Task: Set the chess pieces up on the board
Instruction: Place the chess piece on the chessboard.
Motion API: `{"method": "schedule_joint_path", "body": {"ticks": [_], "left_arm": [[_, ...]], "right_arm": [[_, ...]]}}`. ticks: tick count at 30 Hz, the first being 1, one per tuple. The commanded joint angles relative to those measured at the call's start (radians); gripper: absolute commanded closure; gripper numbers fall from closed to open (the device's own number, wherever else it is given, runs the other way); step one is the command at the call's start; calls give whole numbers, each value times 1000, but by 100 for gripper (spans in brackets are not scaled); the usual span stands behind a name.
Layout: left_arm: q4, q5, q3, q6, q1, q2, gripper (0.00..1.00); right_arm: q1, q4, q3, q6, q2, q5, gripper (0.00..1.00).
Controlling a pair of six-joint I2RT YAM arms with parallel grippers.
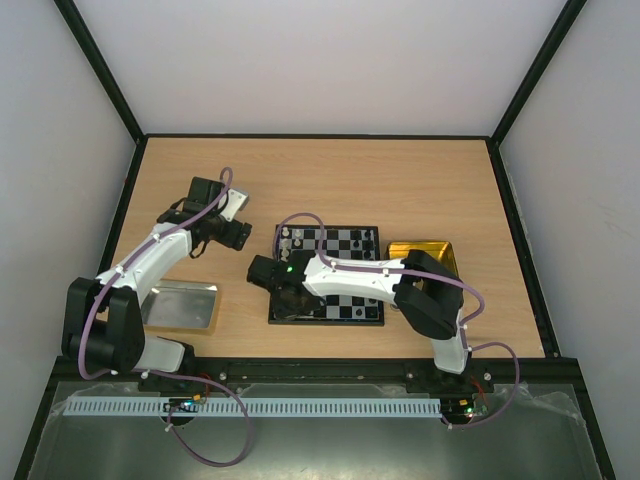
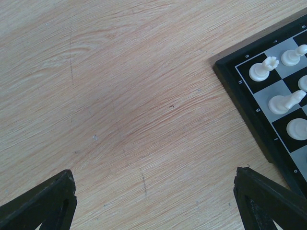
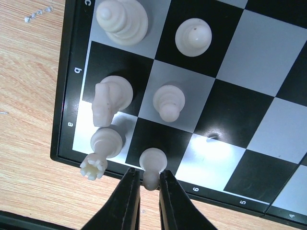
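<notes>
The board (image 1: 360,246) lies mid-table, with white chess pieces (image 1: 291,238) at its left end. My right gripper (image 1: 290,306) is over the board's near left corner. In the right wrist view it (image 3: 149,175) is shut on the head of a white pawn (image 3: 152,160), which stands on a black square at the board's edge (image 3: 64,91). A white rook (image 3: 104,142), knight (image 3: 109,98) and another pawn (image 3: 169,100) stand close by. My left gripper (image 1: 236,235) (image 2: 156,211) is open and empty over bare wood left of the board (image 2: 249,100).
A gold tray (image 1: 425,252) sits right of the board, partly under the right arm. A silver tray (image 1: 180,305) lies near the left arm's base. Several white pieces (image 2: 263,71) show at the board's far left corner.
</notes>
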Motion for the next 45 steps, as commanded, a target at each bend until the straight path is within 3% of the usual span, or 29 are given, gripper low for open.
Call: {"method": "schedule_joint_path", "body": {"ticks": [1,45], "left_arm": [[8,-3,-4,4,6,14,10],[9,-6,-4,5,6,23,10]], "right_arm": [[-7,-22,25,-14,7,14,89],[-28,10,-2,-16,12,-1,93]]}}
